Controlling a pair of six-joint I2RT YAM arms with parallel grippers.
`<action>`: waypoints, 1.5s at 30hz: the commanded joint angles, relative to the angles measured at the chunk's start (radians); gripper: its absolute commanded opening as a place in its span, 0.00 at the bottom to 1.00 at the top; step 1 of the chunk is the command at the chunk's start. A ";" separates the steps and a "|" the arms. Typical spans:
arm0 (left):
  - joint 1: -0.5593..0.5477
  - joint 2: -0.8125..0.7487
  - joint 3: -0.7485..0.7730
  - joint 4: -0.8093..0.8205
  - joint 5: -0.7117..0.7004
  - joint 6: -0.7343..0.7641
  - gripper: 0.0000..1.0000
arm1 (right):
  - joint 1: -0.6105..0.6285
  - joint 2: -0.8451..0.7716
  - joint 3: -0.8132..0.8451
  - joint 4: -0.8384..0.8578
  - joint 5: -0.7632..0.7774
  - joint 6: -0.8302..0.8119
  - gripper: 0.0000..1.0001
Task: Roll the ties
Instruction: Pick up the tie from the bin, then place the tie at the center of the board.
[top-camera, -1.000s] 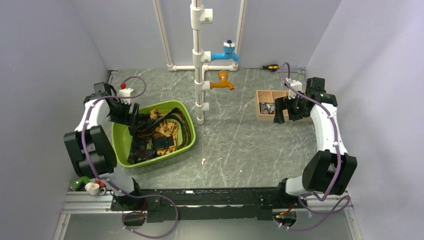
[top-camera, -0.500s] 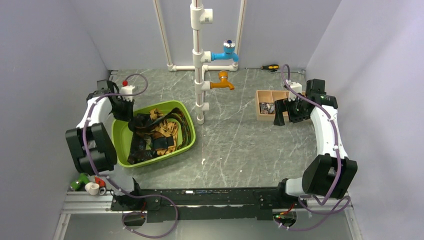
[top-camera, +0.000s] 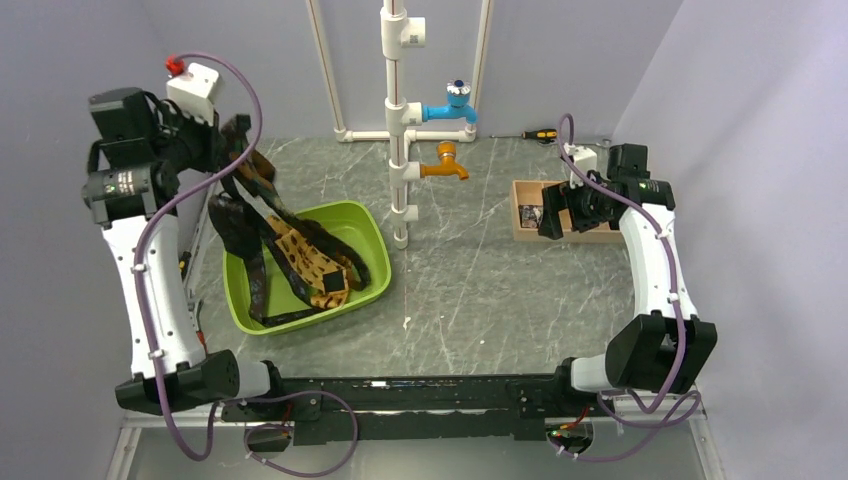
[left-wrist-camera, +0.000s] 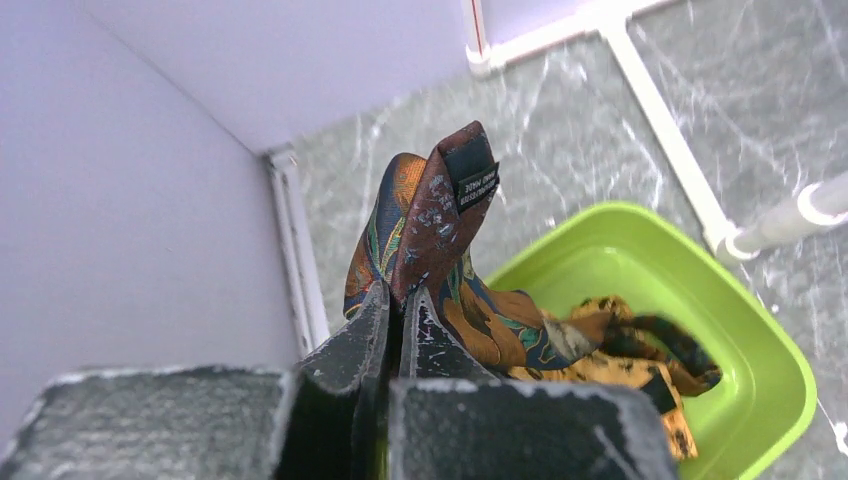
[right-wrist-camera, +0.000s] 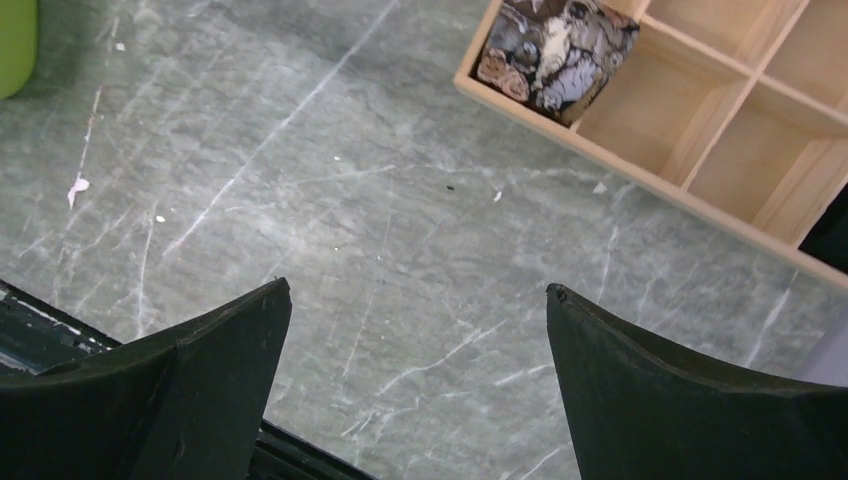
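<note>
Wooden tray and rolled tie partly beyond the right wrist view's upper edge

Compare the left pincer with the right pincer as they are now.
The left pincer is shut on a patterned tie; the right pincer is open and empty. The left pincer is raised above the green basin; the right pincer hangs over the table beside the wooden box. Both are black, with two fingers.
</note>
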 joint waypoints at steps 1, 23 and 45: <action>-0.002 0.021 0.190 -0.098 0.053 -0.035 0.00 | 0.029 0.007 0.064 0.013 -0.034 -0.001 1.00; -0.098 -0.163 -0.542 -0.220 0.107 0.307 0.97 | 0.070 -0.048 0.015 -0.026 0.007 -0.028 1.00; -0.069 0.150 -0.689 0.035 0.265 0.169 0.32 | 0.071 -0.046 -0.006 -0.026 0.018 -0.043 1.00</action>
